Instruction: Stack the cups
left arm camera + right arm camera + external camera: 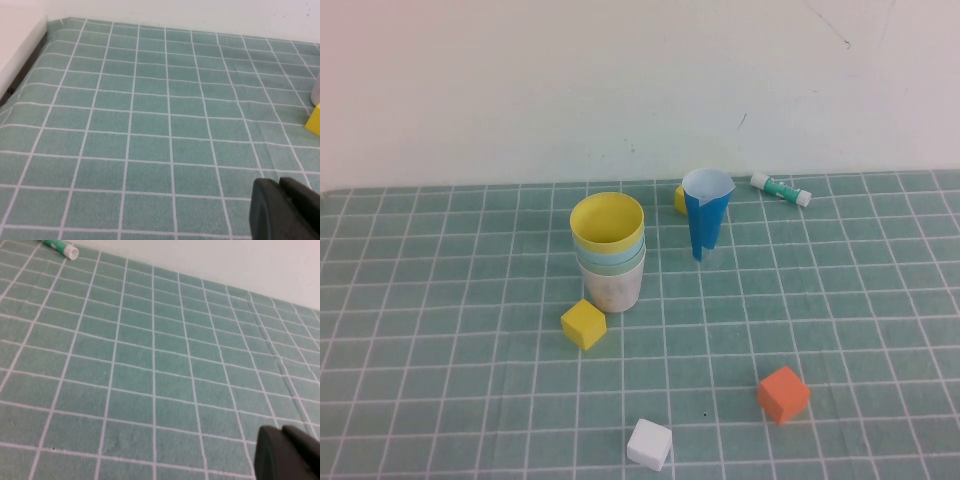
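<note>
Fingers of both grippers closed, nothing held: left gripper (287,210) and right gripper (287,452) each hang over bare green gridded mat (840,300), cut off at frame corner. Four matte tapered cups (609,255) nested, yellow on top, pink lowest, mid-mat. Small yellow cube (583,324) just beside stack; blue-and-white paper cone (706,212) near it, partly hiding a yellow object.
</note>
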